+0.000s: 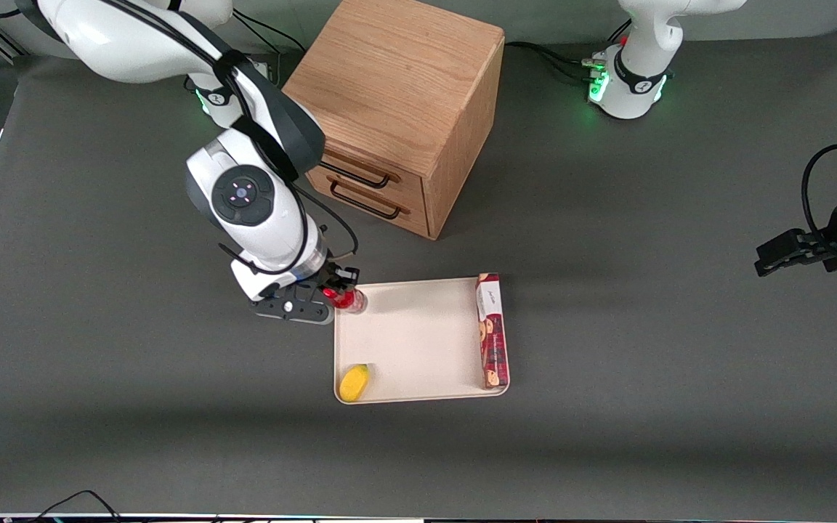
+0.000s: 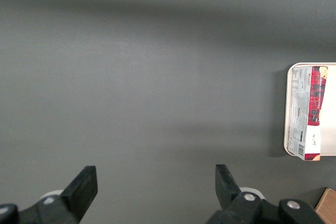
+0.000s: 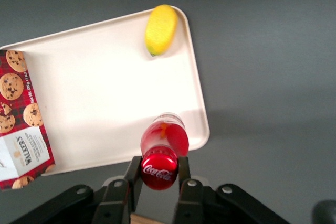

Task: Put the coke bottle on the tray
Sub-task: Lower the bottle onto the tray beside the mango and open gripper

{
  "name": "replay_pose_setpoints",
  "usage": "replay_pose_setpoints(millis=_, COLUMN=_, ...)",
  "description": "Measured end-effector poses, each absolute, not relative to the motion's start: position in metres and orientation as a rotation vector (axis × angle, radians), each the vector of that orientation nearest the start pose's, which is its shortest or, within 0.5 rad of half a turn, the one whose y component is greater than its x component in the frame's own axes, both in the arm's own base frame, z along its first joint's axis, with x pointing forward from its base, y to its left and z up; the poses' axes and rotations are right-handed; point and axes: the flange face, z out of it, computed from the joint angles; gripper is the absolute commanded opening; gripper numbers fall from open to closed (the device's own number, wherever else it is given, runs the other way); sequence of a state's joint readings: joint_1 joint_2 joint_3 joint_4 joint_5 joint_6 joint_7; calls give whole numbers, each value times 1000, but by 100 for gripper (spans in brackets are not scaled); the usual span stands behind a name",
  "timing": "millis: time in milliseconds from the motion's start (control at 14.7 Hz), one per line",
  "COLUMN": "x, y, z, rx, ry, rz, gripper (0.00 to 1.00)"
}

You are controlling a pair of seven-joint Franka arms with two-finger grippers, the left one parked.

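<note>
Dark grey matting covers the table, with a wooden drawer cabinet (image 1: 397,109) standing on it farther from the front camera than everything else. The coke bottle (image 1: 349,298) hangs upright from the gripper above the corner of the tray (image 1: 418,341) nearest the cabinet and the working arm – in the right wrist view its clear base (image 3: 169,129) is held in the air just inside the tray's (image 3: 105,103) rounded rim. The gripper (image 3: 159,171) is clamped on the bottle's red cap, one black finger pressed against each side of it; from the front the gripper (image 1: 336,293) hangs over that same tray corner, its black wrist bracket reaching out over the mat. A yellow fruit (image 1: 354,382) lies in the tray corner nearest the front camera, well apart from the bottle. A long red cookie box (image 1: 492,330) – chocolate-chip biscuits printed on it – lies flat along the tray edge toward the parked arm's end of the table, its length running the whole of that side.
</note>
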State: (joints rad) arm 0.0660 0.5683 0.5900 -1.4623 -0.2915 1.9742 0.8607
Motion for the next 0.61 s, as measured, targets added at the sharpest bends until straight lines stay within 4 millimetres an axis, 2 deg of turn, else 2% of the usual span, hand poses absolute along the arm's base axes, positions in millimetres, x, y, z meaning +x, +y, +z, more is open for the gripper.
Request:
replay_pose_setpoints(millis=273, x=609, y=352, z=363, rx=-3112, ry=297, rz=-78, gripper=9)
replay_pose_setpoints(millis=341, x=608, y=353, z=352, rx=-3127, ry=300, rz=-92, gripper=20)
replay_pose_setpoints(millis=477, x=606, y=355, z=340, rx=-3137, ry=296, rz=-91, gripper=62)
replay_pose_setpoints(millis=545, x=606, y=355, z=341, rx=-3135, ry=296, rz=-95, gripper=100)
replay_pose_setpoints(millis=614, x=606, y=356, z=341, rx=-3134, ry=297, rz=-95, gripper=100)
